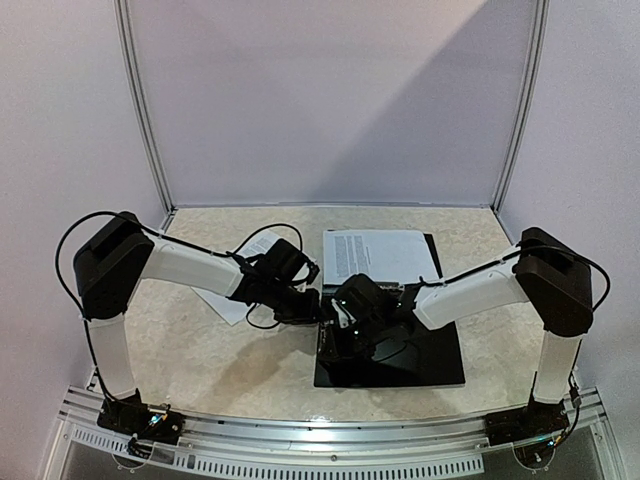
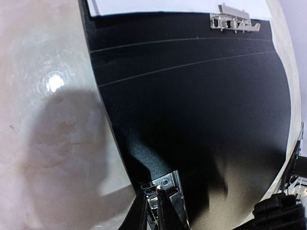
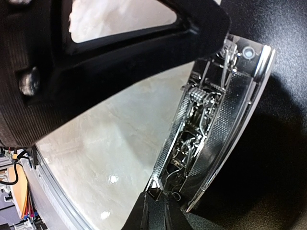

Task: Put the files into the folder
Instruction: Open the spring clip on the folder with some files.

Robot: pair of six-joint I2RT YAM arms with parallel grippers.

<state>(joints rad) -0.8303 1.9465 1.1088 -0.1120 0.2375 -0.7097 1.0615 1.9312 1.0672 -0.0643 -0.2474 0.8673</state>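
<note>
Top external view: the folder lies open and flat on the desk, right of centre. Its long axis runs from the near edge toward the back wall. It holds the files, which rest on its far panel. They are white sheets with dense black print in lines running front to back, squared to the folder's far edge. Their near part is hidden behind the arms. The near panel is bare, glossy black. Loose sheets lie on the desk under the left arm, outside the folder and skewed to it.

In the left wrist view, two pale creases cross the black cover between the panels, and a small far clip sits at the paper's edge.

A long metal clip with springs lies along the near panel's left edge, beside the bare desk. The left fingers are drawn close together on its riveted end. The right fingers are at its other end with only a slit between them. Whether they pinch the metal cannot be told.
</note>
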